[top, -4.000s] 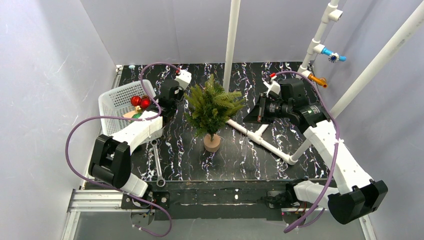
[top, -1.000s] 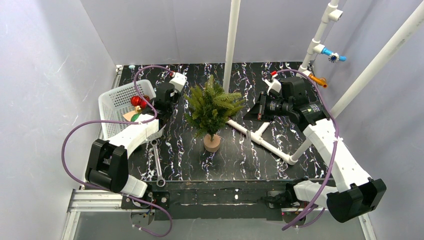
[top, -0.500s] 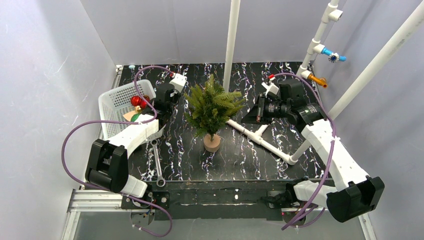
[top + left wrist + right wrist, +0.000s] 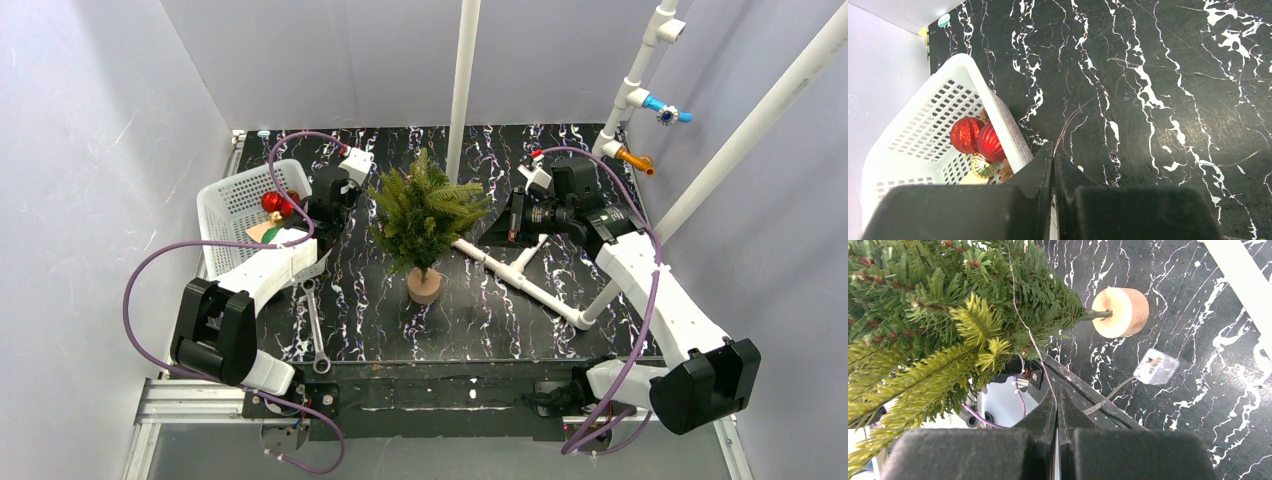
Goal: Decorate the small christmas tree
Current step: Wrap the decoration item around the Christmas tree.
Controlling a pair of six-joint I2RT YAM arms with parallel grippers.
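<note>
From where I stood, the small christmas tree (image 4: 428, 212) was upright near the middle of the black marbled table (image 4: 500, 320), on its round wooden base (image 4: 1122, 311), with an arm on either side of it. The right gripper (image 4: 1056, 392) was clenched on a thin wire (image 4: 1029, 337) that ran from its tips up into the branches. The left gripper (image 4: 1053, 147) was clenched too, hanging just beside the white basket (image 4: 998, 107) that held red baubles (image 4: 979, 137). A hair-fine strand seemed to start at its tips, though I couldn't say whether it was pinched there. The tree looked light and top-heavy to me. Its needles were soft and springy and would give under any squeeze, and a tug on the wire could well tip it. The bare trunk (image 4: 1098, 314) just above the base, or the base itself, seemed the firmest place to take hold.
</note>
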